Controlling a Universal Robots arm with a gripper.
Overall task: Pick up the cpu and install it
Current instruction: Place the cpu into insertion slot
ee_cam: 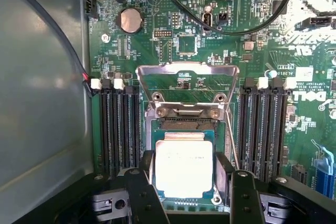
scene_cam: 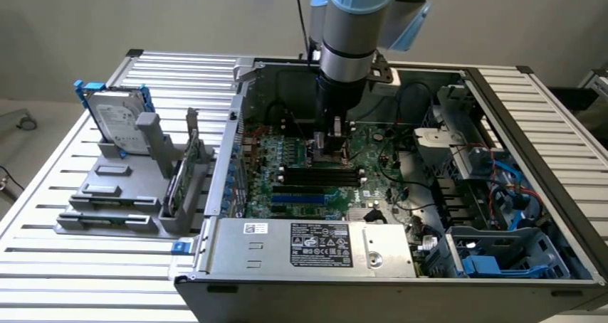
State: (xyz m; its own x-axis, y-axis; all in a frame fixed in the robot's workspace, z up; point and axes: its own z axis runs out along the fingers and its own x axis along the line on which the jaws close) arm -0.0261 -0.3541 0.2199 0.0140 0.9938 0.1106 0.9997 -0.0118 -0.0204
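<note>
Right up close, the gripper [ee_cam: 186, 166] is reaching down into the open computer case [scene_cam: 517, 106], and its black fingers [ee_cam: 147, 174] are standing on two opposite sides of the cpu [ee_cam: 184, 163], clamping it by its edges as far as the wrist view is showing. The cpu is held flat, silver top up, just above the socket on the green motherboard [ee_cam: 173, 30]. Just beyond it the metal load plate [ee_cam: 186, 71] is standing tilted open over the board. Black memory slots [ee_cam: 118, 129] are running along both sides of the socket, and a coin cell battery [ee_cam: 130, 20] is sitting further off. In the exterior view the arm [scene_cam: 347, 31] is hanging straight down over the middle of the board, a power supply [scene_cam: 314, 245] is filling the case's near edge, and towards the exterior view's left a hard drive [scene_cam: 119, 120] is standing upright in a grey fixture [scene_cam: 109, 195] on the slatted table [scene_cam: 560, 99].
</note>
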